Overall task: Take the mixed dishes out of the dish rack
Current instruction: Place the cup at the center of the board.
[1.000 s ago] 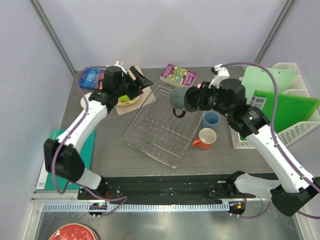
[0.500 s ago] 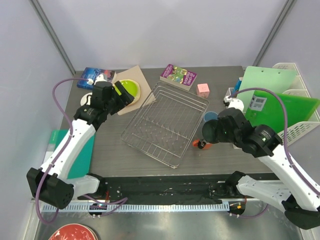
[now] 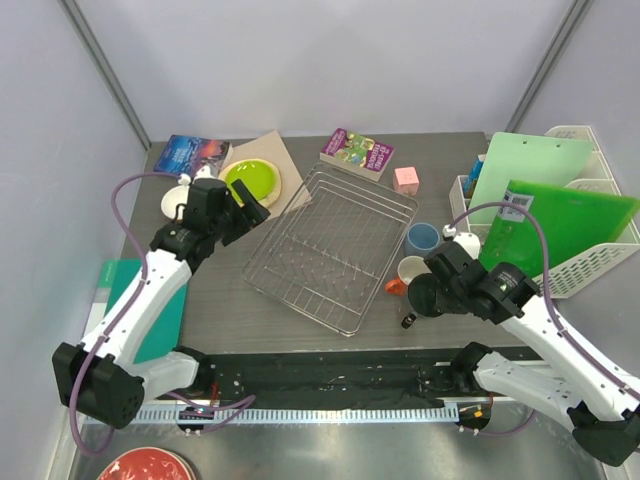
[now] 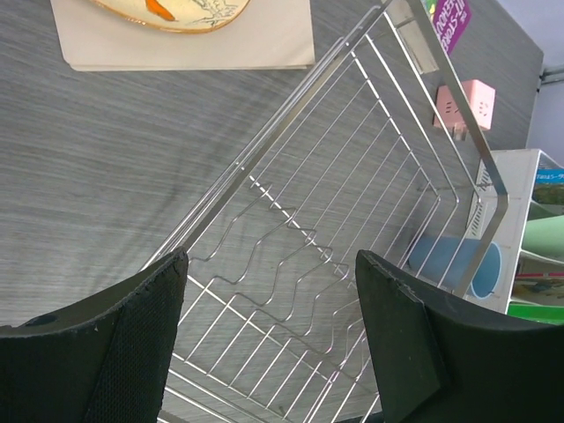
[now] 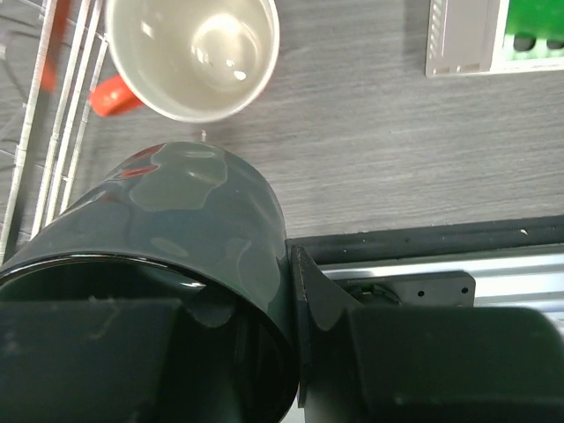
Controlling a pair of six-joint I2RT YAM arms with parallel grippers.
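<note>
Grey mug (image 5: 189, 247) off rack (image 3: 335, 250), just nearside of orange mug (image 3: 410, 271) | right claw (image 5: 264, 335) clamped on its rim | axis tilted, mouth toward wrist, base tableward | rack bare; blue mug (image 3: 423, 238), green plate (image 3: 252, 182) out; I judge only set-down left | left claw (image 4: 269, 344) wide open, empty

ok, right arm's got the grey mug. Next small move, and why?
Probably lower it straight down onto the bare table, then open. The right gripper is shut on the rim of the grey mug, which is already outside the rack and just near of the orange mug. The rack looks empty. The two mugs are close, so avoid drifting toward the orange one.
</note>
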